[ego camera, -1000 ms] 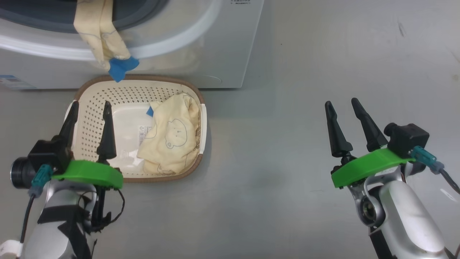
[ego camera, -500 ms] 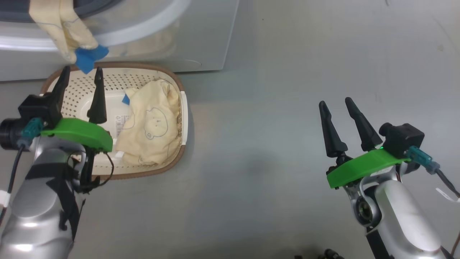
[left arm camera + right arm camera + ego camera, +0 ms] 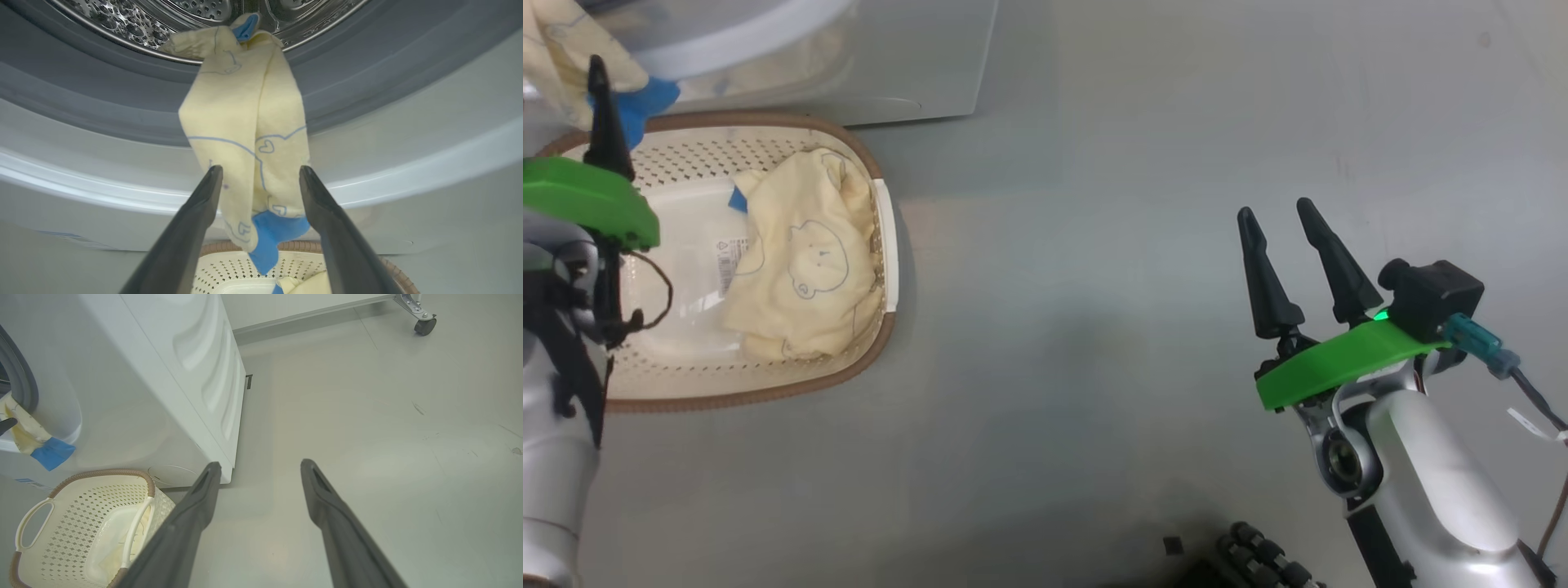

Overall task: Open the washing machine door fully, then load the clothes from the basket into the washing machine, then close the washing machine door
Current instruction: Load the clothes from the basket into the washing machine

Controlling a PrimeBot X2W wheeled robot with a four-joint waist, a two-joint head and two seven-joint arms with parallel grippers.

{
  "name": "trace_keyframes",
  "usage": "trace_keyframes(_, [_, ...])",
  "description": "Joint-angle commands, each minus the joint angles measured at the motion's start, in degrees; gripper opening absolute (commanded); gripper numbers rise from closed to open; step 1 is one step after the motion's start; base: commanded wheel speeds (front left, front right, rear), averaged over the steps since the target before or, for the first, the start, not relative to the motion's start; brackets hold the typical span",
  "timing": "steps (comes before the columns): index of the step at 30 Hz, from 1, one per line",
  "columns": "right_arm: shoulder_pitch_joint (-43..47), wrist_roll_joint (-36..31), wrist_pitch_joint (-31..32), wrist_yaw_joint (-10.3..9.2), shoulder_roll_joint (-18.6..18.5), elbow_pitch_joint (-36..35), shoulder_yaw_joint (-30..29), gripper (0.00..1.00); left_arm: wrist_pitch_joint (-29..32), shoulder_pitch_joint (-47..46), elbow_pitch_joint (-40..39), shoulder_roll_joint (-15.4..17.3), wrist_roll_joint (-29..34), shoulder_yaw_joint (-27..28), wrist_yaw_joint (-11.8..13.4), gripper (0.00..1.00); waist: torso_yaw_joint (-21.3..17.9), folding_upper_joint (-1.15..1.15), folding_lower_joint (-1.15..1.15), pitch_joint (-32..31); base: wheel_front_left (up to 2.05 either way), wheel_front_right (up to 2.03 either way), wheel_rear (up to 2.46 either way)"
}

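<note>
The soft, light bear garment (image 3: 245,134) is seen hanging out of the washing machine (image 3: 429,171) at 12 o'clock from the spread left end effector (image 3: 260,169), and is best pinched mid-fold.

So the big white front-loading washing machine (image 3: 135,375) has one pale cream-yellow bear-print garment (image 3: 245,134) draped out of its perforated steel drum (image 3: 122,24) over the grey door seal (image 3: 367,69). Its blue patch dangles just above the brown-rimmed cream perforated plastic basket (image 3: 703,159). A second bear-print garment (image 3: 805,261) lies crumpled inside the basket.
</note>
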Motion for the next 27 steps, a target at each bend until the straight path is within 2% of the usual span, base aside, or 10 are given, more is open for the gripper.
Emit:
trace_keyframes(1, [-0.13, 0.49, -0.71, 0.02, -0.03, -1.34, 1.17, 1.0, -0.33, -1.79, 0.18, 2.91, 0.36, 1.65, 0.26, 1.0, -0.56, 0.0, -0.01, 0.69, 0.0, 0.0, 0.0])
trace_keyframes(10, [-1.04, 1.32, -0.75, 0.02, -0.03, -2.11, 1.7, 1.0, -0.33, -8.4, 7.98, 2.93, -0.06, 2.27, 0.16, 1.0, -1.74, 0.0, -0.01, 2.79, 0.0, 0.0, 0.0])
trace_keyframes(18, [-1.19, 1.54, -0.76, 0.02, -0.03, -2.36, 1.89, 1.0, -0.33, -10.98, 9.55, 2.23, -0.44, 2.87, -0.22, 1.0, -2.2, 0.0, -0.01, 3.52, 0.0, 0.0, 0.0])
trace_keyframes(19, [-1.19, 1.54, -0.76, 0.02, -0.03, -2.36, 1.86, 1.0, -0.33, -11.12, 9.55, 2.17, -0.45, 2.9, -0.3, 0.46, -2.22, 0.0, -0.01, 3.55, 0.0, 0.0, 0.0])
trace_keyframes(20, [-1.2, 1.55, -0.76, 0.02, -0.03, -2.36, 1.85, 1.0, -0.33, -11.23, 9.49, 2.14, -0.47, 2.97, -0.38, 0.1, -2.23, 0.0, -0.01, 3.55, 0.0, 0.0, 0.0])
trace_keyframes(21, [-1.21, 1.56, -0.76, 0.02, -0.03, -2.36, 1.85, 1.0, -0.33, -11.27, 9.44, 2.11, -0.49, 3.04, -0.46, 0.0, -2.22, 0.0, -0.01, 3.53, 0.0, 0.0, 0.0])
trace_keyframes(27, [-1.15, 1.38, -0.76, 0.02, -0.03, -2.28, 1.48, 1.0, -0.33, -10.29, 8.82, 1.91, -0.44, 3.06, -0.94, 0.0, -1.56, 0.0, -0.01, 3.02, 0.0, 0.0, 0.0])
